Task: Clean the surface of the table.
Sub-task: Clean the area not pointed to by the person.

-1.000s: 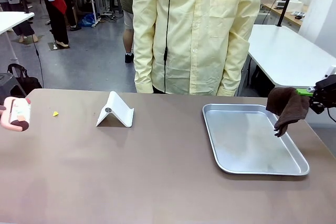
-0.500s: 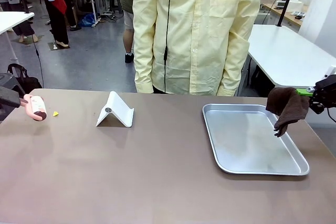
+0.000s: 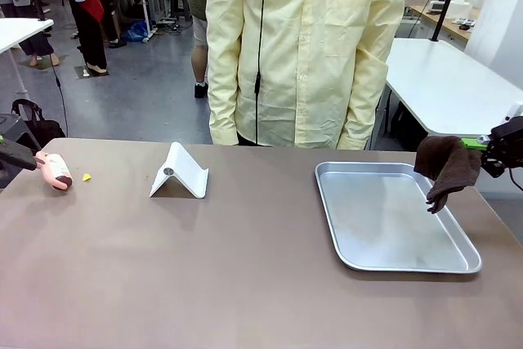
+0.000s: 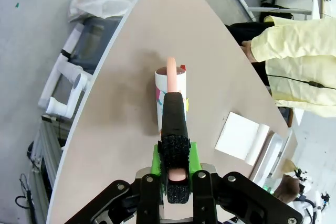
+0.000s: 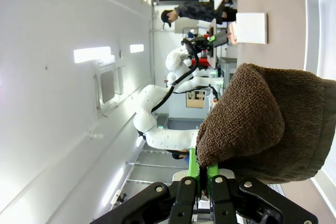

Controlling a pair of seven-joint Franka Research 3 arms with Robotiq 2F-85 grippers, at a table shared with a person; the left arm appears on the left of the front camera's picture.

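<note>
The right gripper (image 5: 203, 176) rises from the bottom edge, its green pads (image 5: 192, 162) pressed tight on a fold of a brown terry cloth (image 5: 262, 124), which bulges up and to the right above them. Beyond the cloth the taupe table (image 5: 286, 3) runs sideways, with the rim of a metal tray (image 5: 314, 3) at the right edge and a white folded stand (image 5: 251, 28) farther along. At the table's far end the white left arm (image 5: 168, 100) bends before a pale wall (image 5: 63, 103), the left gripper (image 5: 212, 39) closed on a small pink object (image 5: 231, 31)

No text, label, brand or number is legible. Coloured marks on the white cylindrical roller with a pink handle (image 4: 169, 82) are unreadable.
</note>
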